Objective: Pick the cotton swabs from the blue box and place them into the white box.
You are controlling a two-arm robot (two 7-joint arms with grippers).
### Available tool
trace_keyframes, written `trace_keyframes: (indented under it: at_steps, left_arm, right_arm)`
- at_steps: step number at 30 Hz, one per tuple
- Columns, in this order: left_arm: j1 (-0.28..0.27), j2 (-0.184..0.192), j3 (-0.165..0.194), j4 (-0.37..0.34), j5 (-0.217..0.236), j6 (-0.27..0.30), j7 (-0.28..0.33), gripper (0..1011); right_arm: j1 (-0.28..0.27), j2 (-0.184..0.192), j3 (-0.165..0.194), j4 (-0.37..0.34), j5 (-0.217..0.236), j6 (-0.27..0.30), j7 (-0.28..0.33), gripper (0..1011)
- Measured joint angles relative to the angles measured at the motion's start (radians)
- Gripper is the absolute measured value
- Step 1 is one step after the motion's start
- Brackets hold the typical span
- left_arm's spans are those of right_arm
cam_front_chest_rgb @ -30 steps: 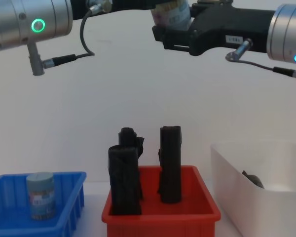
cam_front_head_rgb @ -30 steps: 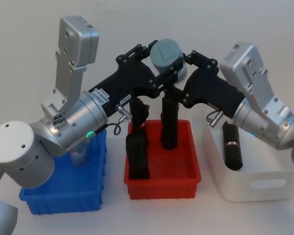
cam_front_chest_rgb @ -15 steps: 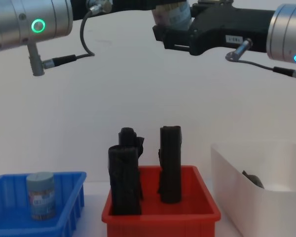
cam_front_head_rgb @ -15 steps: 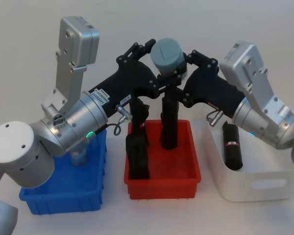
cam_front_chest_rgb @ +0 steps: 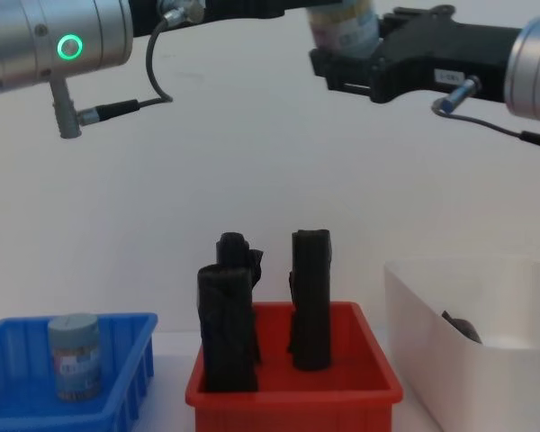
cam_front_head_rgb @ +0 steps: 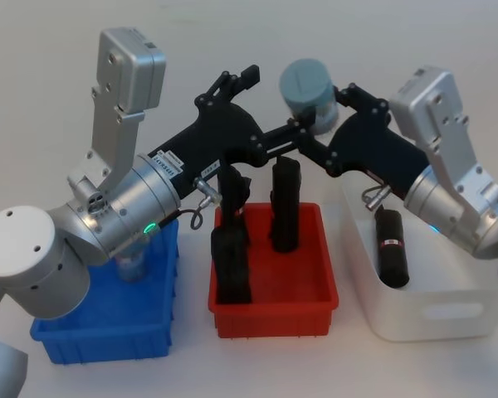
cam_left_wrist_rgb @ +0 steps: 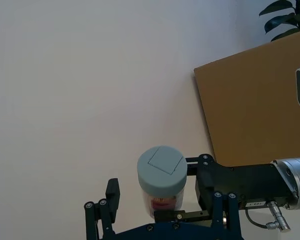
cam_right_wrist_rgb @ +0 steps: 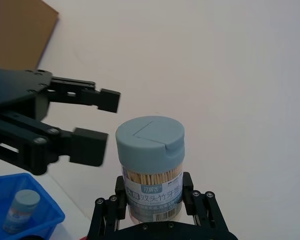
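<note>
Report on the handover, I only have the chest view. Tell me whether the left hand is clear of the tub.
Observer: It is clear. The left hand is open, and its fingers are apart from the cotton swab tub.
Operator: Confirm the right one has it.
Observer: The right hand is shut on the cotton swab tub, with one finger on each side of the clear body below the grey-blue lid.
</note>
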Motion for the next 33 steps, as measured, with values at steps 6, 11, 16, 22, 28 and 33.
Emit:
trace_keyframes:
  at_steps: [6,11,16,22,28,33]
  left_arm:
    - [0.000,0.000,0.000,0.000,0.000,0.000,0.000,1003]
    - [0.000,0.000,0.000,0.000,0.000,0.000,0.000,1003]
    - [0.000,0.000,0.000,0.000,0.000,0.000,0.000,1003]
    - [0.000,0.000,0.000,0.000,0.000,0.000,0.000,1003]
    - [0.000,0.000,0.000,0.000,0.000,0.000,0.000,1003]
    - [0.000,0.000,0.000,0.000,0.000,0.000,0.000,1003]
  right_arm:
    - [-0.027,0.011,0.010,-0.010,0.022,0.021,-0.076,632]
    - [-0.050,0.020,0.019,-0.017,0.045,0.037,-0.144,632]
    - [-0.077,0.028,0.030,-0.023,0.073,0.058,-0.222,632]
    - [-0.107,0.036,0.043,-0.024,0.112,0.086,-0.309,632]
    - [-0.134,0.039,0.057,-0.012,0.158,0.127,-0.389,632]
    - [-0.147,0.037,0.068,0.008,0.197,0.169,-0.439,632]
